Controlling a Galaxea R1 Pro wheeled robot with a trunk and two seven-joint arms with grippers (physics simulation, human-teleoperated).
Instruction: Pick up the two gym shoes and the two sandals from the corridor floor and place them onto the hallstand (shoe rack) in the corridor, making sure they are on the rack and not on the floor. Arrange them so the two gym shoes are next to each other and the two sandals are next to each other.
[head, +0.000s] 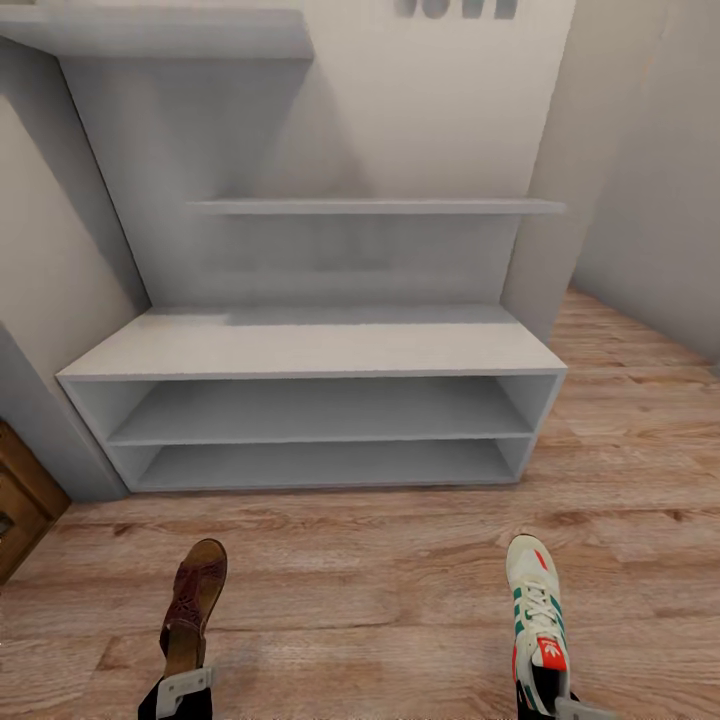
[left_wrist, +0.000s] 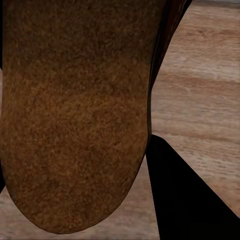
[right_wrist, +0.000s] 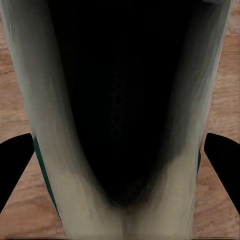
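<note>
At my eleven to one o'clock stands the wide pale-grey hallstand (head: 310, 345), two long shelf slots under its bench top, two stepped shelves above, all bare. At seven o'clock I hold one small brown leather sandal (head: 193, 602) with tan footbed in my left pincer (head: 183, 690), toe toward the rack, above the light wood-plank corridor floor (head: 370, 590). At five o'clock my right pincer (head: 560, 705) grips the heel of a white green-striped gym shoe (head: 536, 615).

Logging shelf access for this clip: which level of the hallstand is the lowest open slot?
The bottom slot of the hallstand, just above the floor; it lies under the other slot and the bench top.
</note>
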